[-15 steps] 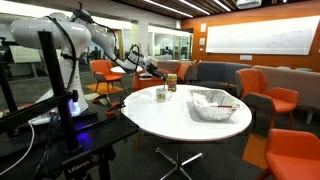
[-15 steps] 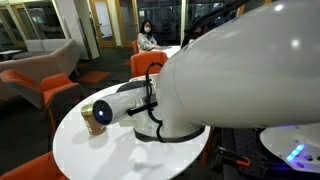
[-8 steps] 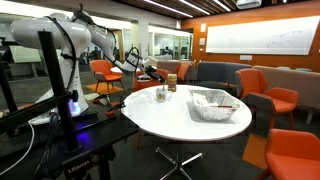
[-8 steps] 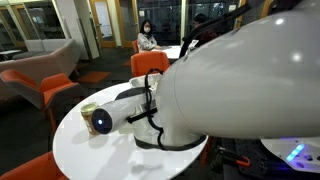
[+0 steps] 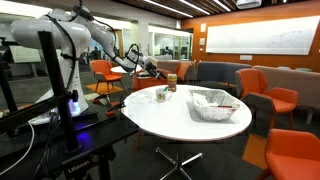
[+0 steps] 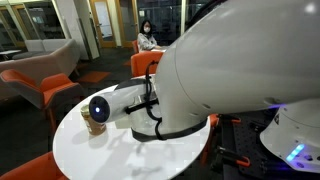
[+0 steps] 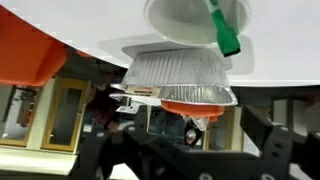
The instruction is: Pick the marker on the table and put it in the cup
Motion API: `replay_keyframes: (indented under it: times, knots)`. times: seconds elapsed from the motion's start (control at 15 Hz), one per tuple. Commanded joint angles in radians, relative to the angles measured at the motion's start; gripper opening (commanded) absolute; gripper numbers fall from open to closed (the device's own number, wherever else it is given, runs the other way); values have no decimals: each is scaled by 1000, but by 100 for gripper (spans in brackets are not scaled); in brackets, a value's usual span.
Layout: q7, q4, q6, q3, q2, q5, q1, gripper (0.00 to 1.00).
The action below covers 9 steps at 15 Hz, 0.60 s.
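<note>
The wrist view stands upside down. In it the white cup [image 7: 190, 14] sits at the top edge, and the green marker [image 7: 224, 34] stands tilted inside it with its end over the rim. My gripper [image 7: 190, 150] is open; its dark fingers [image 7: 285, 140] stand wide apart at the bottom, and nothing is between them. In an exterior view the gripper [image 5: 151, 69] hangs above and just behind the small white cup [image 5: 162, 94] on the round white table [image 5: 180, 120]. The marker is too small to make out there.
A silvery foil tray [image 7: 178, 72] [image 5: 212, 104] stands on the table beyond the cup. An amber-brown jar [image 5: 171, 82] is behind the cup. Orange chairs [image 5: 275, 100] ring the table. My own arm [image 6: 220, 80] fills most of an exterior view.
The gripper has opened and let go of the marker, which now rests in the cup. The arm has shifted a little above the cup.
</note>
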State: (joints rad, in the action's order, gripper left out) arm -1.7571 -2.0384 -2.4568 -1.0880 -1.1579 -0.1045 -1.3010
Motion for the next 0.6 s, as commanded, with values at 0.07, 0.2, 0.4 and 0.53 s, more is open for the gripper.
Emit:
replay_keyframes:
  times: [0.07, 0.2, 0.4, 0.53]
  knots:
    - [6, -57, -35, -7, 113, -16, -4, 100]
    - [19, -78, -32, -15, 159, -20, -11, 100]
    - [37, -115, -50, -31, 237, -24, -23, 100]
    - [65, -140, -63, -36, 296, -26, -27, 100]
